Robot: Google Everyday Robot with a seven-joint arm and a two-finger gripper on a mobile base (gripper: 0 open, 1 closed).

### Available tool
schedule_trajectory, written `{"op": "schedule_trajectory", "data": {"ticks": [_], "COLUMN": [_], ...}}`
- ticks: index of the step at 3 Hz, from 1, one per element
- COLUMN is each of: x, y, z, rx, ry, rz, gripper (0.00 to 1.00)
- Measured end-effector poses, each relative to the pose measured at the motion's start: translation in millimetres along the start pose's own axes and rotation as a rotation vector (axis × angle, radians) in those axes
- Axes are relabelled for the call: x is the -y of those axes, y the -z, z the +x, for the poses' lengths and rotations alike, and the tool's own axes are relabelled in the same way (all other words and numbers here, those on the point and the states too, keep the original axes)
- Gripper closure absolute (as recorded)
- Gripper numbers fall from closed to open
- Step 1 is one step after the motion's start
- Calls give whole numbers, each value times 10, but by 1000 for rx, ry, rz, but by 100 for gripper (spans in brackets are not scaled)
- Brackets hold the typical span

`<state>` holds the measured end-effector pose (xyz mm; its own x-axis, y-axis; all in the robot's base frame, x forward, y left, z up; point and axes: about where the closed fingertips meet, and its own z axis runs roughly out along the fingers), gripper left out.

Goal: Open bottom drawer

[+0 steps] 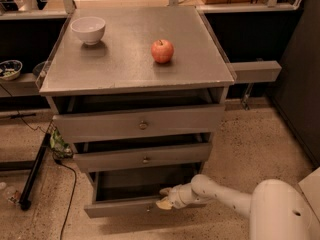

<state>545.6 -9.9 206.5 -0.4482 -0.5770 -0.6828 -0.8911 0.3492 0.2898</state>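
Progress: the bottom drawer point(120, 207) is already out by a good gap, its front forward of the middle drawer point(145, 159); I judge it open, with the pull done.
Bottom drawer location: lowest of three under the desk point(200, 74), nearest the floor.
Pincer: the pincer point(164, 198) sits at the top edge of the bottom drawer's front, right of centre (cannot tell whether it is clamped there or loose).
Bottom drawer contents: the interior is dark, with nothing visible.
Bowl: the white bowl point(88, 29) on the desk looks empty.
Apple: the apple point(162, 51) sits loose on the desk.
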Motion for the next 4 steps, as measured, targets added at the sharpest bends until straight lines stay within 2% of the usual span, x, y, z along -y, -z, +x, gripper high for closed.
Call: {"op": "schedule_trajectory", "data": {"ticks": [4], "x": [-25], "y": [20], "z": [10], "rx": [14], "ry": [-11], "rz": [-15], "gripper": [100]}}
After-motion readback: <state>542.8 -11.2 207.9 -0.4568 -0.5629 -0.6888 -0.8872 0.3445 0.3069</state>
